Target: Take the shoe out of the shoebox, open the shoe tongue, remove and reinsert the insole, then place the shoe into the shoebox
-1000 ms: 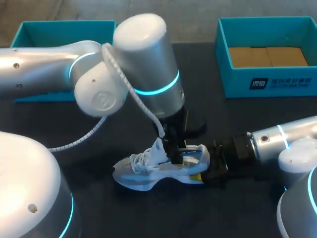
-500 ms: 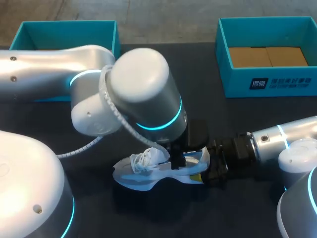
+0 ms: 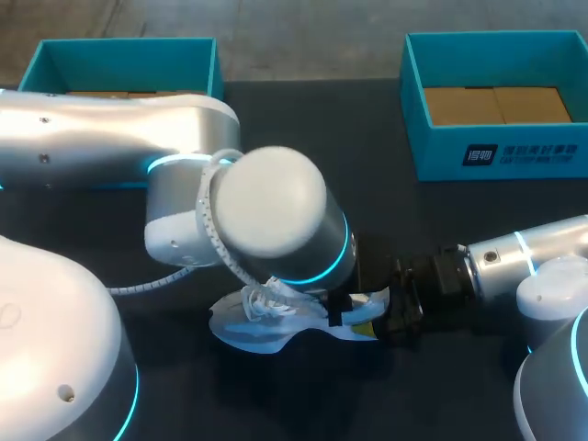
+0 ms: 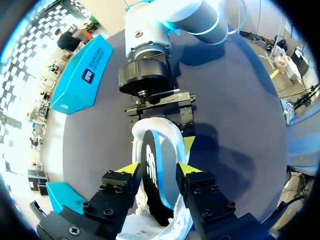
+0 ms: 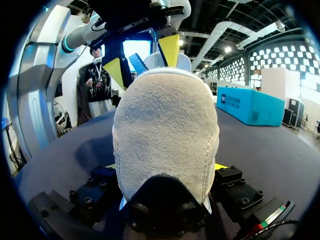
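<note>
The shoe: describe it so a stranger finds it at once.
On the table, nearer the robot than the teal boxes, lies a white laced shoe. Unlike them, it is held: right end effector at the heel, left end effector open around the dark insole.

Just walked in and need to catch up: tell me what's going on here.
The shoe lies on the table, out of its box. The right gripper clamps its heel. The left gripper is open around the insole, which stands on edge partly inside the shoe. Whether it is coming out or going back in, I cannot tell.
</note>
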You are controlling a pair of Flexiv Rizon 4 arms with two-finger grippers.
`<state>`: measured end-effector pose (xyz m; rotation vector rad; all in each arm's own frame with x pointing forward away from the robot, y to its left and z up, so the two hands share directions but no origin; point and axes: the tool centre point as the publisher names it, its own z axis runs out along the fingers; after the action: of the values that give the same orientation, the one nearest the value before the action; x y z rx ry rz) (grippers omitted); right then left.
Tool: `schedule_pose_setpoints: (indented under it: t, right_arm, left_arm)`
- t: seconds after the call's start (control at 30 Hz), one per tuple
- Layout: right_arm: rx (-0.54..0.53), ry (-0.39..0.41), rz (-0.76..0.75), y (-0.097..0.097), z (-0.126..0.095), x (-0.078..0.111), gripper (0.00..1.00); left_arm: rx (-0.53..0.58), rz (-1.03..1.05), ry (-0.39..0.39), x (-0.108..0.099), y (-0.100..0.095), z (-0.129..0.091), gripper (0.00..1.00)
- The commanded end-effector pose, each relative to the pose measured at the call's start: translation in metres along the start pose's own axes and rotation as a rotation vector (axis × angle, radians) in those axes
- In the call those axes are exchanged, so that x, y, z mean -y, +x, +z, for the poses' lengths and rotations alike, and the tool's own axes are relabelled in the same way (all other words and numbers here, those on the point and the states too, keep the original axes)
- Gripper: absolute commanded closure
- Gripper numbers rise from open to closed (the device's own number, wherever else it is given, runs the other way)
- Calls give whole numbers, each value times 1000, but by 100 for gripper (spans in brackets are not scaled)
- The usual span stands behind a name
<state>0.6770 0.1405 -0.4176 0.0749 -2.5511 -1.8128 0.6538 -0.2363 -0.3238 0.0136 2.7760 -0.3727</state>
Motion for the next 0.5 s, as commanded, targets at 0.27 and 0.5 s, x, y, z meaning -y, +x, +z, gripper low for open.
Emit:
schedule_pose_setpoints:
  t: [0.27, 0.5]
  right_arm:
    - [1, 5, 0, 1, 1, -1, 100]
    - [1, 5, 0, 1, 1, -1, 100]
  left_arm:
    - [43, -31, 13, 1, -5, 13, 58]
    - [42, -39, 21, -4, -7, 18, 58]
